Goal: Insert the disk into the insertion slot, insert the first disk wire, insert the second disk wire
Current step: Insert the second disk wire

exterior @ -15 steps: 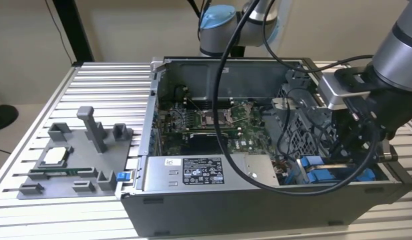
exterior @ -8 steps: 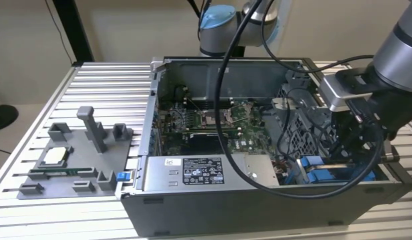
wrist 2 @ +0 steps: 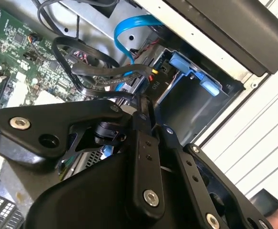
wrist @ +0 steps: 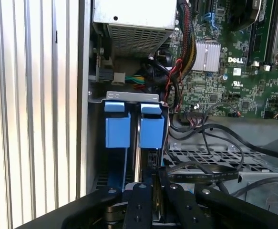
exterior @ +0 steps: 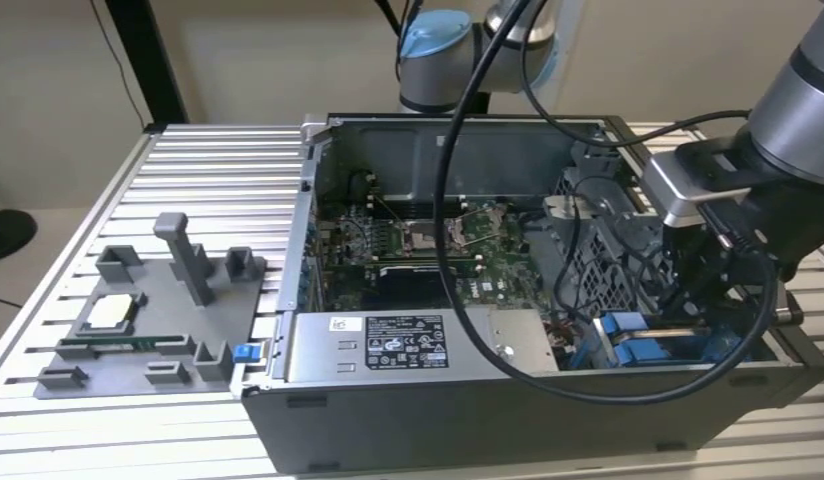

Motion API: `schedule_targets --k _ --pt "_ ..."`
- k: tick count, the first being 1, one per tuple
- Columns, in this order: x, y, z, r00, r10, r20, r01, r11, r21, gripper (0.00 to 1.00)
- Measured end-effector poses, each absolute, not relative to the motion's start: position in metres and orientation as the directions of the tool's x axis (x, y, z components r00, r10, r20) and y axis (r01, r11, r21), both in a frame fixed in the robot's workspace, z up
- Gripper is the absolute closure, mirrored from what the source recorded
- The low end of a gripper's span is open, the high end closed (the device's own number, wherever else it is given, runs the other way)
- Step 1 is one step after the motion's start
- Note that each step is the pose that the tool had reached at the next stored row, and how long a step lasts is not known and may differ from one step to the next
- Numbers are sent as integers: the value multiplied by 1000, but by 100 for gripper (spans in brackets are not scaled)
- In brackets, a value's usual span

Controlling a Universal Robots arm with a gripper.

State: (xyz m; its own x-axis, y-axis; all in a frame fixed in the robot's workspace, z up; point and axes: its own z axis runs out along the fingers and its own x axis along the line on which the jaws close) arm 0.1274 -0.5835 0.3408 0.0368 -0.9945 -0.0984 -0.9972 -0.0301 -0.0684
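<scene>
The pincer (wrist: 150, 210) hangs low inside the open computer case (exterior: 426, 420), its black links drawn together, though I cannot tell whether it grips anything. Just ahead of it stands the slot (wrist: 135, 143) with two blue tabs, tight against the case wall; black cables (wrist: 200, 176) crowd beside it. The ribbed metal worktop (exterior: 212, 170) lies beyond that wall.

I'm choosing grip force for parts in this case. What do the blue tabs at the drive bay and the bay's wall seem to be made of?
The two bright blue rectangular tabs look like moulded plastic: solid uniform colour, matte, with softly rounded edges. The grey perforated drive bay wall looks like thin sheet metal: dull grey, punched with a regular grid of holes. The black flat cable lying over it looks like flexible plastic-sheathed wire.
</scene>
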Motion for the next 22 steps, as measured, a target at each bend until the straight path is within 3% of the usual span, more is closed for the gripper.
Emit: schedule_targets --k 22 --pt "128 -582 343 47 -994 -98 -997 -40 -68 100"
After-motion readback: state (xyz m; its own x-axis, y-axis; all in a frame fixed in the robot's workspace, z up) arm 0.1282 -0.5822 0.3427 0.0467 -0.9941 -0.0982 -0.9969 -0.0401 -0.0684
